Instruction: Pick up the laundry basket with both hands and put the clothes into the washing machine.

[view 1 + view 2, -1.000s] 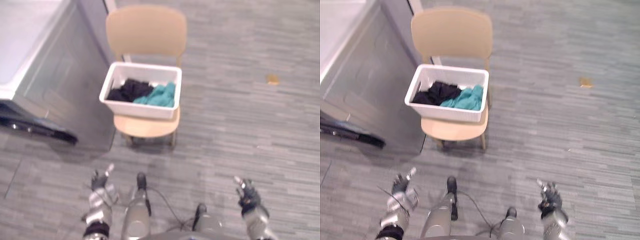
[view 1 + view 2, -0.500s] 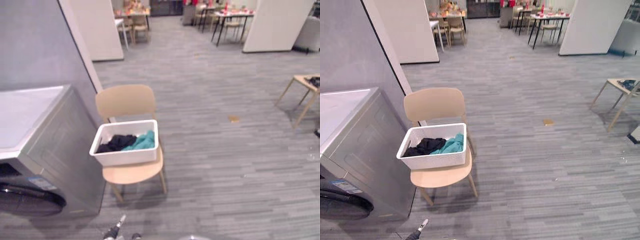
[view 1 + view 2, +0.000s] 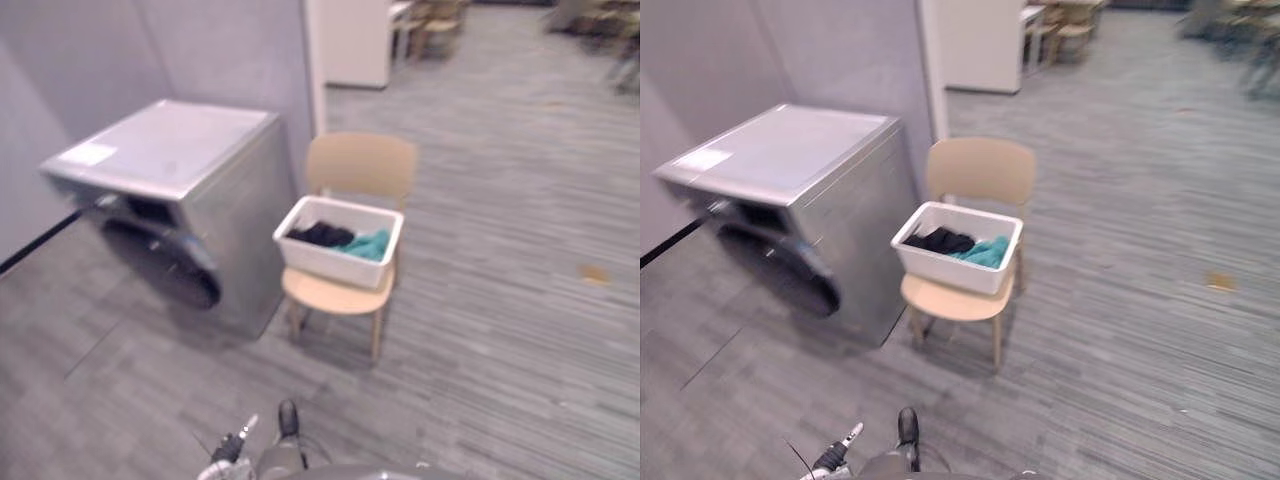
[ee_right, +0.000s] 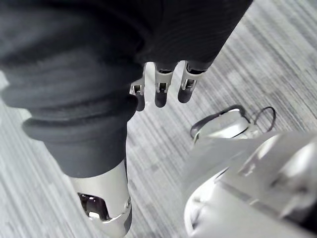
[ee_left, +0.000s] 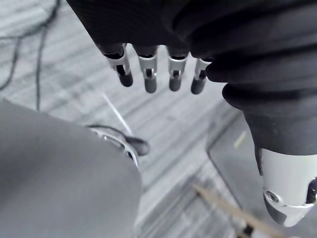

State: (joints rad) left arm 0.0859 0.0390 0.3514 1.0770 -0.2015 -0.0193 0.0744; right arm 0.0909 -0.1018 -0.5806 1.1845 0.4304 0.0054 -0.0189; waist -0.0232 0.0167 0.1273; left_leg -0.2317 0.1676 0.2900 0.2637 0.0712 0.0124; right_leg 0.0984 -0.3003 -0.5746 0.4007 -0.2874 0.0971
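Eye views: laundry basket (image 3: 330, 266) on chair (image 3: 360, 166) beside washing machine (image 3: 170, 142); wrist views: left hand (image 5: 147, 69), right hand (image 4: 161, 83) loose-fingered, empty

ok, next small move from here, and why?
Probably step closer to the chair: the laundry basket sits on it, likely out of reach, clothes inside, and the left hand and right hand hang low, open and empty.

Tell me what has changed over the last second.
Both hands shifted and the head camera moved, lifting and swinging so more of the washing machine now shows. Nothing was grasped or released. The laundry basket stays on the chair beside it, dark and teal clothes inside. Left hand and right hand stay open and empty.
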